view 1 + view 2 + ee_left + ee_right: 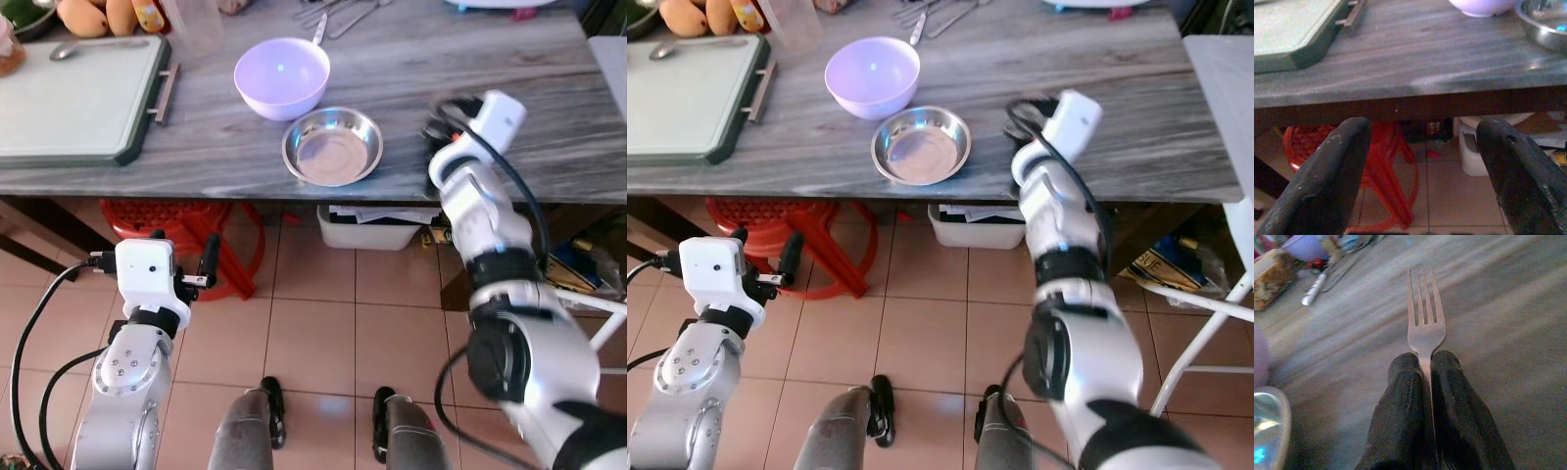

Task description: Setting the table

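The right hand (1422, 382) pinches a fork (1425, 316) by its thin handle just above the table (411, 69) right of the steel bowl (333, 147), a light, stiff, likely slippery thing, while the left hand (1420, 161) hangs wide open, empty.

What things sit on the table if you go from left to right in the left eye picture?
Pale green cutting board with a dark rim → lilac plastic bowl → shiny round steel dish → right gripper, holding a silver fork over the grey wood-grain table.
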Robot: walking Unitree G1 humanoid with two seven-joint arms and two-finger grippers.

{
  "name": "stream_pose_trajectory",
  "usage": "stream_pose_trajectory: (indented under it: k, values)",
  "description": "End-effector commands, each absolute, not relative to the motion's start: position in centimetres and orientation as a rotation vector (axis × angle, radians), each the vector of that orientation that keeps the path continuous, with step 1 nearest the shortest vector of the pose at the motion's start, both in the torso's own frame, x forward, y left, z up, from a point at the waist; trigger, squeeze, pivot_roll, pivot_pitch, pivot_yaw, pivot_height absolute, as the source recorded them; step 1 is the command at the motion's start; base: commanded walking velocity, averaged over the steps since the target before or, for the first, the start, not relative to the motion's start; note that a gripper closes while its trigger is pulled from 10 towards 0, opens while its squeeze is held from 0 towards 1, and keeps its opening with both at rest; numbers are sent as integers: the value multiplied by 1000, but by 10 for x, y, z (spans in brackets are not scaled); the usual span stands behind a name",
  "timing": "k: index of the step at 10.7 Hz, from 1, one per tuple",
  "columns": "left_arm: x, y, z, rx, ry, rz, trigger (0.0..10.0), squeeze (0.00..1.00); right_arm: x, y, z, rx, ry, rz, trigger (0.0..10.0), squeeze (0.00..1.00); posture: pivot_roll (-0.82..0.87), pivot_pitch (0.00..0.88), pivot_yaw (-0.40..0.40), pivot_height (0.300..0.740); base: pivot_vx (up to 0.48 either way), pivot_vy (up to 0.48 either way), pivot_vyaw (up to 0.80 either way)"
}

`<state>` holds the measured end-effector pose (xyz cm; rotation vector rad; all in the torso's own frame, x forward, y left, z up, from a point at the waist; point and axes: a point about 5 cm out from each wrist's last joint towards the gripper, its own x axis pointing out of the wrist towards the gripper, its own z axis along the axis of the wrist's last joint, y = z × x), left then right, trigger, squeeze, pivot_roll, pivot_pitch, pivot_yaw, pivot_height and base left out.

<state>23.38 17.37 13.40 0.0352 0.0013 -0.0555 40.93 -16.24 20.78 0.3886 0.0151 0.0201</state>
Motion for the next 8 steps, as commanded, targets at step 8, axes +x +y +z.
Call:
stream_pose_trajectory:
  k: [8]
  values:
    - [230, 174, 134, 41, 27, -62, 10000, 0, 420, -138, 216, 297, 45, 136, 10000, 0, 125, 314, 96, 740, 0, 0, 0]
